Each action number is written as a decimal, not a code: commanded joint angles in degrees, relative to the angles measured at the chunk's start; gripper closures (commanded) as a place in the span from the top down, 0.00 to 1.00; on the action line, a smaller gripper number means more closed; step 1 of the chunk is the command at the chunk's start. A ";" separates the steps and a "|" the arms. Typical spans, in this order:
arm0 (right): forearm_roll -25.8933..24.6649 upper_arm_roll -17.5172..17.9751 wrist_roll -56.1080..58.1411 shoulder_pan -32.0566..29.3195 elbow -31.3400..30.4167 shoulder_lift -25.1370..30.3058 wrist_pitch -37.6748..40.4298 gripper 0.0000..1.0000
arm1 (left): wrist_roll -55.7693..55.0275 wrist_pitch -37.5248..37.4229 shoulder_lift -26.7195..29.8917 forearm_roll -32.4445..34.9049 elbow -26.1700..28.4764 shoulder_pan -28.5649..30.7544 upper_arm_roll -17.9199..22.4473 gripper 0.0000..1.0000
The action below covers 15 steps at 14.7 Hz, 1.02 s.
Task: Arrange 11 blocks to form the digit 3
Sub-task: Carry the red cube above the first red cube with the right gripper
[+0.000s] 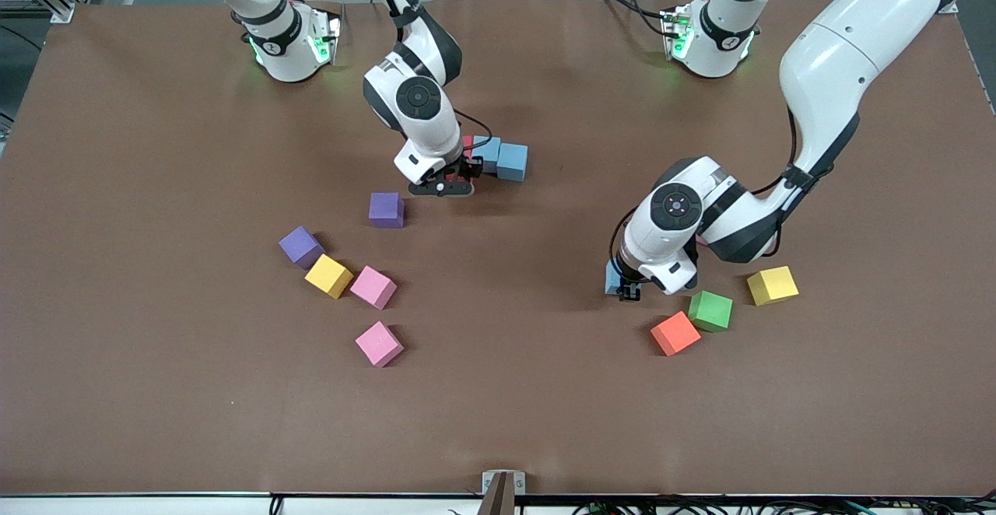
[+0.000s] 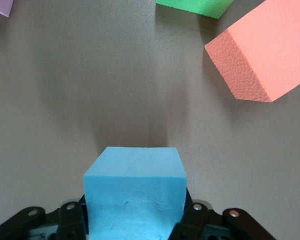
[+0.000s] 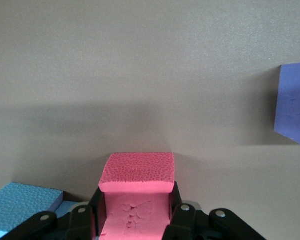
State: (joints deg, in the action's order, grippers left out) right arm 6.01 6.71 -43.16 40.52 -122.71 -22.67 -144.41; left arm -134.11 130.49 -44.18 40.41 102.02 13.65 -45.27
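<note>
- The orange block (image 1: 675, 333) serves as landmark. It lies nearest the front camera at the left arm's end of the table, with the green block (image 1: 711, 310) almost touching it, just farther from the camera.
- The left gripper (image 1: 629, 289) is just beside the orange block, toward the right arm's end, its fingers clamped on a light blue block (image 2: 135, 192). Risk: a low swing could brush the orange or green cube and knock it askew, since both sit close by.
- A yellow block (image 1: 772, 285) lies beside the green one, toward the left arm's end, apart from the arm's likely path.
- Two loose pink blocks (image 1: 379, 343), another yellow cube and two purple cubes (image 1: 387, 209) lie well apart from the orange block, toward the right arm's end.
- Farthest from the orange block, the right gripper (image 1: 455, 176) is clamped on a red block (image 3: 136, 192) just beside the two light blue cubes (image 1: 511, 161) that start the digit 3. Risk: pushing in crooked would shove that short row, and soft foam may cling to the fingers on release and lift.
</note>
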 commanded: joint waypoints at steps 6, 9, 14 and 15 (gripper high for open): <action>0.94 -0.12 1.14 0.61 -1.91 1.22 -1.05 0.04 | 1.13 0.11 -1.08 -0.07 -1.30 -0.55 0.27 0.55; 0.59 -0.20 2.02 0.52 -1.91 1.22 -1.13 0.04 | 1.13 0.11 -1.08 -0.07 -1.30 -0.55 0.27 0.55; 0.59 -0.21 2.29 0.52 -1.91 1.14 -1.13 0.04 | 1.13 0.11 -1.08 -0.07 -1.65 -0.55 0.27 0.55; 0.59 -0.21 2.29 0.52 -1.91 1.14 -1.13 0.04 | 1.13 0.11 -1.08 -0.07 -1.65 -0.55 0.36 0.55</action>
State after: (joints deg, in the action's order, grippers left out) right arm 6.00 6.75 -41.85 40.53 -122.76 -22.67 -144.47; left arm -134.09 130.50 -44.51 40.41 101.69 13.65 -45.26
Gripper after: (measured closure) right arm 0.489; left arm 0.379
